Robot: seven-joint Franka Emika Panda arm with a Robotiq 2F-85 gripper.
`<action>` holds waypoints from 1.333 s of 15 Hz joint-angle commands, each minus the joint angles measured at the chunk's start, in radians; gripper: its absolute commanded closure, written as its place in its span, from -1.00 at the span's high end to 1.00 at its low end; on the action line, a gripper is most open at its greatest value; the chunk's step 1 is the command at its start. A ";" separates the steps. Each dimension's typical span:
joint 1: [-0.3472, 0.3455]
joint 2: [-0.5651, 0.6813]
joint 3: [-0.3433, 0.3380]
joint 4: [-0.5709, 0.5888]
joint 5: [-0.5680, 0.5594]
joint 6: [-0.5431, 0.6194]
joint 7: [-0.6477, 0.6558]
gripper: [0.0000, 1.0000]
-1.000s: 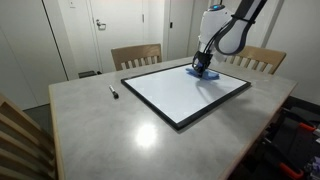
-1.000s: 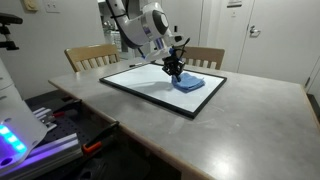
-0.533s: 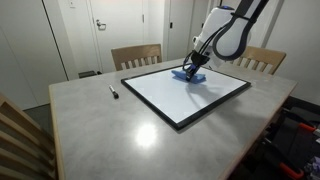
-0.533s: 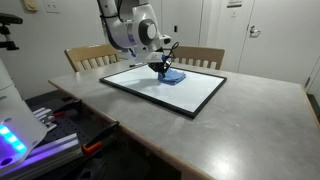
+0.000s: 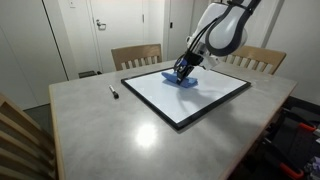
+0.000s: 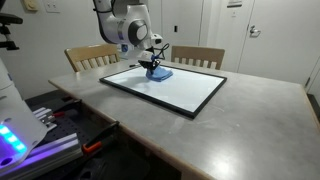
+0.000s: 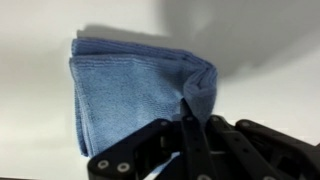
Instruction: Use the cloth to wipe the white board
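We note a white arm [image 6: 122,25] of rounded segments with black bands. The gripper [image 7: 190,108] is black; two round screws [image 7: 103,165] sit at 7 o'clock, wrist view.

The wrist view's bottom edge cuts off the gripper [image 7: 192,108]; a fold of the cloth [image 7: 125,90] hides its jaws' tips; in an exterior view a dark item [image 5: 113,91] on the surface [image 5: 95,135] looks like a marker pen.
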 commanded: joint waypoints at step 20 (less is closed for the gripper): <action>0.156 0.004 0.061 0.105 0.195 -0.134 0.011 -0.98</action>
